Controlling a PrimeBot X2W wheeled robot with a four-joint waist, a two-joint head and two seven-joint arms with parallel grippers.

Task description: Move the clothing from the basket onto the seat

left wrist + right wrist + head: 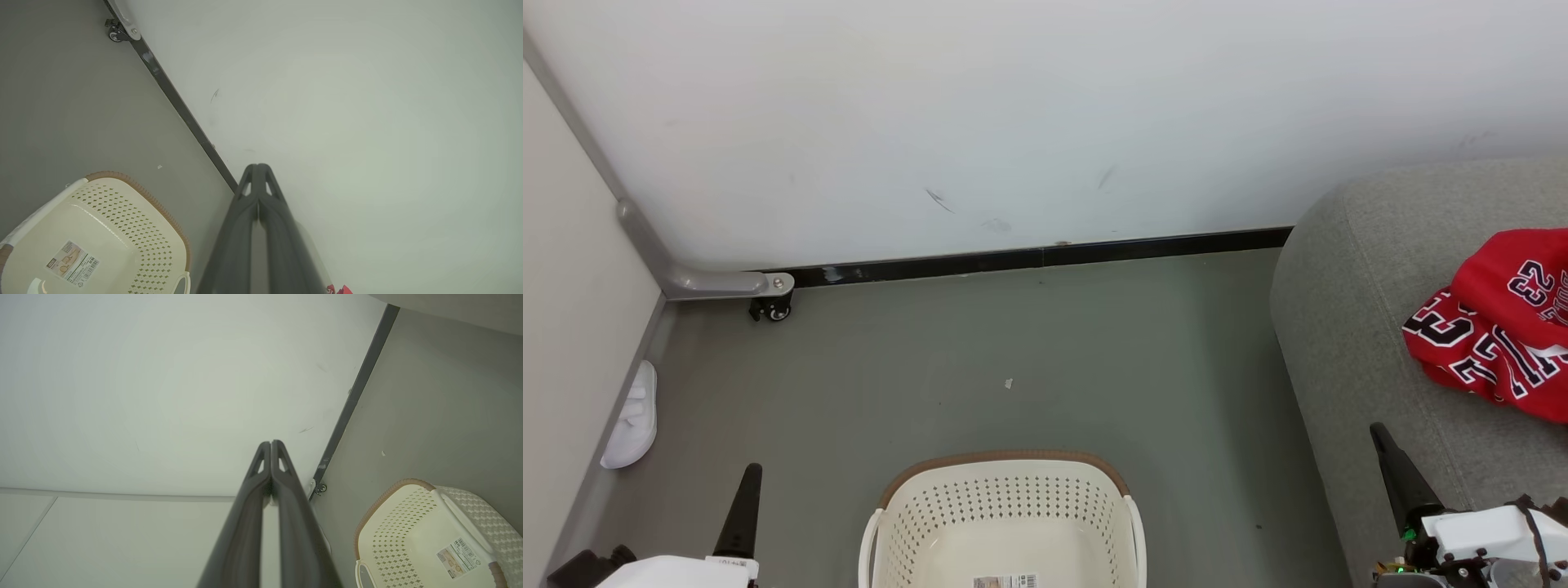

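Note:
The red clothing [1503,327], a jersey with black-and-white lettering and the number 23, lies crumpled on the grey seat [1356,327] at the right. A sliver of the red clothing [341,290] shows at the left wrist view's bottom edge. The cream perforated basket [1005,502] with a brown rim stands on the floor at bottom centre, with nothing but a label inside; the basket [135,228] and basket [392,526] show the same. My left gripper [749,472] is shut and holds nothing, left of the basket. My right gripper [1379,433] is shut and holds nothing, over the seat's front edge.
A white slipper [633,418] lies by the left wall panel. A grey metal leg with a castor [772,306] sits in the far left corner. A white wall with a black skirting [1045,257] runs behind the grey floor.

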